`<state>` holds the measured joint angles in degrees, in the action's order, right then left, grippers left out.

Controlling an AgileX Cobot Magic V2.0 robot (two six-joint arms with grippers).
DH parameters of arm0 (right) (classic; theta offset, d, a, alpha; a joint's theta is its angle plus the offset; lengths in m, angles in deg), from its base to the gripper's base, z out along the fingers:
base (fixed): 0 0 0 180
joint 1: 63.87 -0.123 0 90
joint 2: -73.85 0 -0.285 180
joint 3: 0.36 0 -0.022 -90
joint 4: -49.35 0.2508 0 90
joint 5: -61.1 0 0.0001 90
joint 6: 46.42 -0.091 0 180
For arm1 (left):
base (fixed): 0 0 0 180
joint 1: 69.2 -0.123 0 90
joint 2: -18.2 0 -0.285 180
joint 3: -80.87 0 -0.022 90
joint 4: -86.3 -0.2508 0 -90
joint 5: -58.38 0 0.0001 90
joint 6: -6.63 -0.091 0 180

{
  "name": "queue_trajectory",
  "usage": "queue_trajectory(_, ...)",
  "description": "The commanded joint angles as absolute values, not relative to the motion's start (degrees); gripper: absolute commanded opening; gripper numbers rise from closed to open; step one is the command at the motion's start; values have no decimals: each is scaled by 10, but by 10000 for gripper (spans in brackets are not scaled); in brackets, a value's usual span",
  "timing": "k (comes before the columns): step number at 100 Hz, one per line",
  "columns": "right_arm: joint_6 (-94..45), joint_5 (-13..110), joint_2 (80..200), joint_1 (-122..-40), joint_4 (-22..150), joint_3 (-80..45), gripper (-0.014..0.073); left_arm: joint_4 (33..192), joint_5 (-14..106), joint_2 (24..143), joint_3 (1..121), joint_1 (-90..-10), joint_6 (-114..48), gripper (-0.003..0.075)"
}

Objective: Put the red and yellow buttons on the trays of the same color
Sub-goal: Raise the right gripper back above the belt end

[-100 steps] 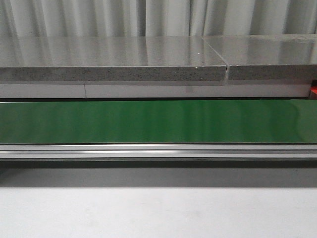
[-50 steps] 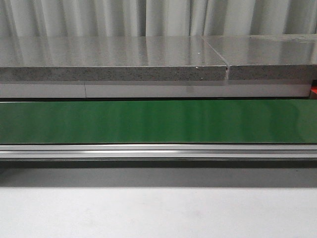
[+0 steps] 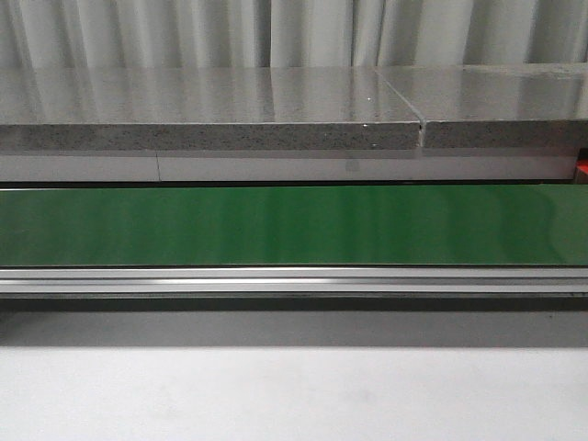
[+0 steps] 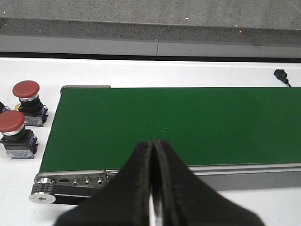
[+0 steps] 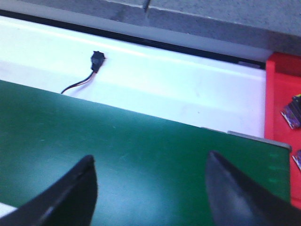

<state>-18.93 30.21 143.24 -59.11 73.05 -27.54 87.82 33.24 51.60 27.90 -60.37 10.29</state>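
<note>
Green belt: the conveyor belt [image 3: 294, 225] runs bare across your front view, same as in the two earlier front pictures; nothing has arrived on it and nothing has moved.
Red buttons: two red mushroom buttons [image 4: 26, 89] [image 4: 11, 121] stand on the white table [image 4: 188, 73] just off the belt's left end, apart from it; you see them only in the left wrist view.
Yellow buttons: none in any view.
Left gripper [image 4: 153, 188]: jaws pressed together, holding nothing, hanging over the belt's near edge.
Right gripper [image 5: 150, 188]: fingers spread wide, empty, above the belt's right end.
Cable plug [image 5: 97, 60]: a small black connector lies on the table beyond the belt.
Red tray [image 5: 282, 108]: sits at the belt's right end; small purplish parts show inside it, too cropped to name.
Meaning for you: judged from this, no button is in transit; the left arm would need to open before any pick.
</note>
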Motion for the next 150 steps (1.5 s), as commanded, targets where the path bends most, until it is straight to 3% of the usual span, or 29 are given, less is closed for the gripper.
queue_trajectory(1, -184, 320, 1405, -605, 727, -254, 303, 883, 378, 517, 294, -599, 103, -19)
queue_trajectory(22, -182, 303, 1370, -606, 719, -254, -76, 883, 378, 517, 294, -599, 103, -19)
queue_trajectory(127, -182, 306, 1366, -606, 719, -254, -68, 883, 391, 517, 294, -599, 103, -11)
queue_trajectory(137, -182, 306, 1366, -606, 719, -254, -68, 883, 385, 517, 294, -599, 103, 90)
queue_trajectory(150, -182, 306, 1366, -606, 719, -254, -68, 883, 361, 517, 294, -599, 103, 411)
